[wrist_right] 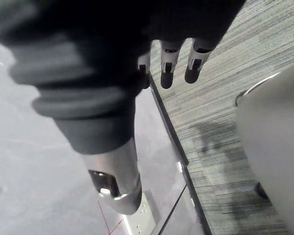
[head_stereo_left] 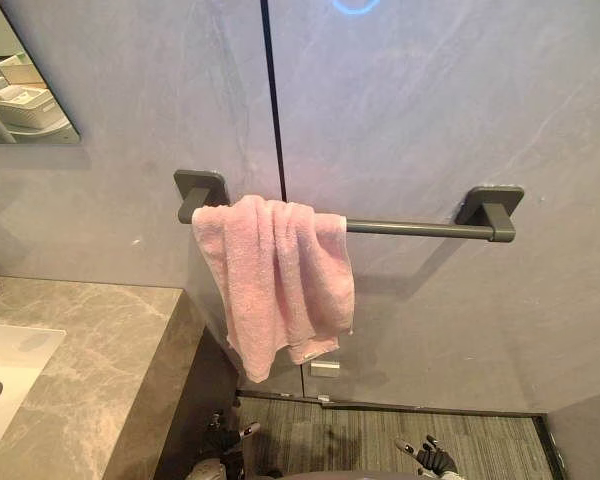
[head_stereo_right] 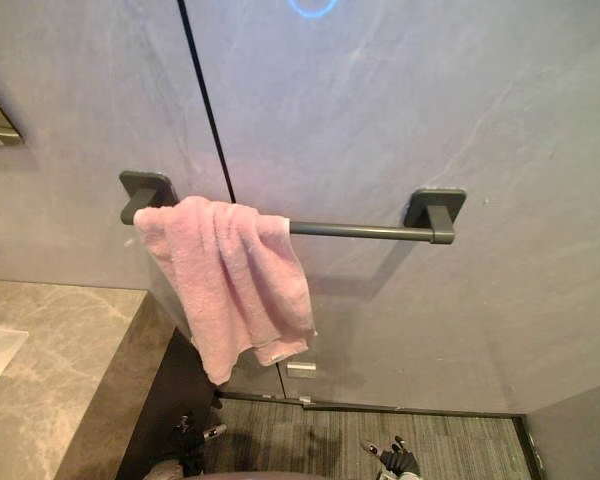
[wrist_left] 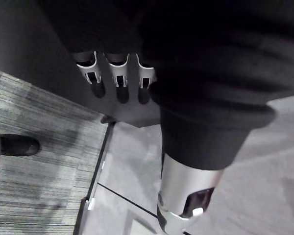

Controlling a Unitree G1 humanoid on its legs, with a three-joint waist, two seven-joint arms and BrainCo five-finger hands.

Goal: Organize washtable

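Observation:
A pink towel (head_stereo_left: 275,280) hangs bunched over the left end of a dark grey wall rail (head_stereo_left: 410,228), one corner trailing low. The grey marble washtable (head_stereo_left: 90,350) stands at the lower left, with a white sink (head_stereo_left: 5,370) set into it. Both hands hang low by the floor, well below the towel. My left hand (wrist_left: 118,78) has straight, relaxed fingers and holds nothing; it also shows beside the washtable's dark side (head_stereo_left: 230,437). My right hand (wrist_right: 196,58) is open and empty too, over the striped floor (head_stereo_left: 432,458).
A mirror (head_stereo_left: 20,90) at the upper left reflects a white basket. The grey stone wall has a dark vertical seam (head_stereo_left: 273,100) and a small socket plate (head_stereo_left: 325,367) low down. Grey striped carpet (head_stereo_left: 380,440) covers the floor below the rail.

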